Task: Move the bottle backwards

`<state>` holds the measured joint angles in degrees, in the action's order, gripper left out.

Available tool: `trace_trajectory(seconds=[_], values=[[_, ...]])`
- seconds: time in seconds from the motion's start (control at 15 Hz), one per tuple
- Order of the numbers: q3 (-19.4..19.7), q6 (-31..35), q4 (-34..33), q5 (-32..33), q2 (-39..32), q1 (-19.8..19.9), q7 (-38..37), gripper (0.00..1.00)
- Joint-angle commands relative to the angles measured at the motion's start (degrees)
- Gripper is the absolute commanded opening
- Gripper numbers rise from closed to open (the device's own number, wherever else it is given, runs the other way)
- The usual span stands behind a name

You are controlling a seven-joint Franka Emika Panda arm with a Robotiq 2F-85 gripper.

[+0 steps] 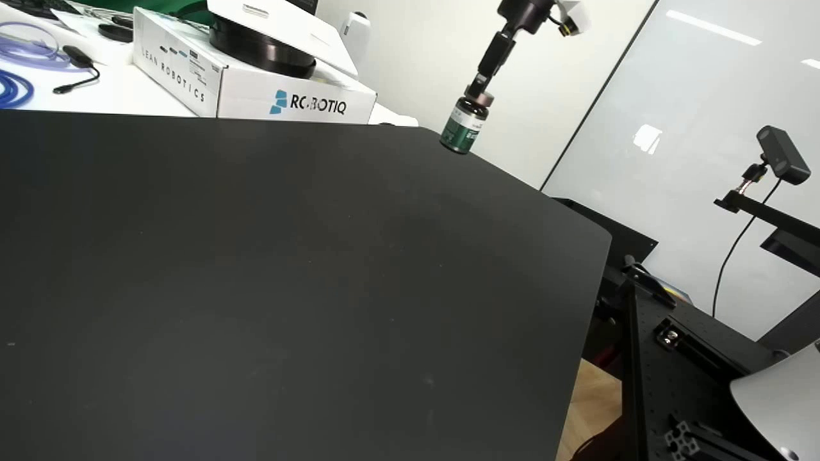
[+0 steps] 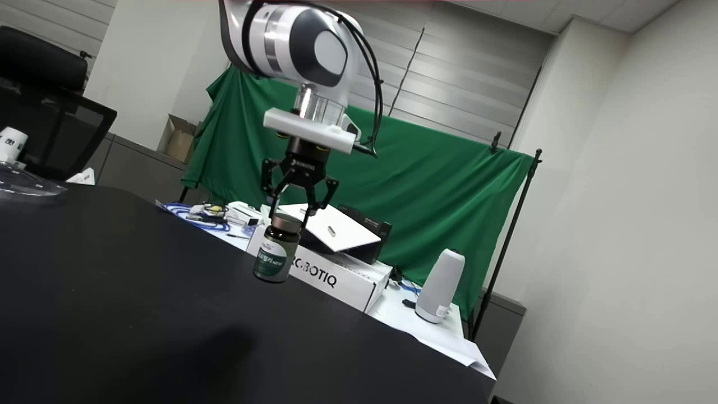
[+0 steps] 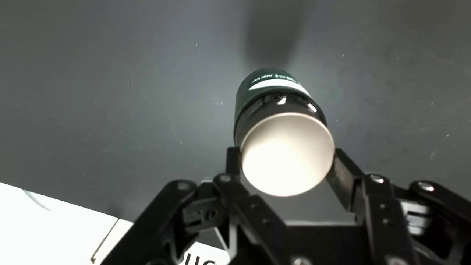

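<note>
The bottle is small and dark, with a green label, a pale band and a brownish-pink cap. It shows in both exterior views [image 1: 462, 130] [image 2: 275, 255], held in the air above the black table [image 1: 301, 275], slightly tilted, near the table's far edge. My gripper [image 2: 289, 216] points down with its fingers on either side of the cap. In the wrist view the two fingertips [image 3: 286, 158] touch opposite sides of the cap, which looks bright white there. The bottle's body [image 3: 274, 97] shows beyond the cap. The bottle's underside is hidden in the wrist view.
A white Robotiq box [image 1: 295, 102] with a white panel [image 1: 282, 25] on top stands on a white table behind the black one. A white device [image 2: 440, 286] stands farther along. A camera on an arm [image 1: 783, 155] is beside the table. A clear disc-like object [image 2: 28, 185] lies at one table end.
</note>
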<state>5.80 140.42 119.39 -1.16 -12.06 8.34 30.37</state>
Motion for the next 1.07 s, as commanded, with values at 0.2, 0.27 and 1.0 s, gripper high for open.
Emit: trace_trajectory(seconds=[0.2, 0.27, 1.0], values=[[-4.2, -5.1, -24.0, 1.1, -17.9, 0.4, -0.7, 0.36], [-4.9, -5.7, -26.3, 1.3, -19.5, 0.3, -0.6, 0.36], [-9.1, -10.4, -35.9, 3.7, -28.0, -0.4, 1.3, 0.36]])
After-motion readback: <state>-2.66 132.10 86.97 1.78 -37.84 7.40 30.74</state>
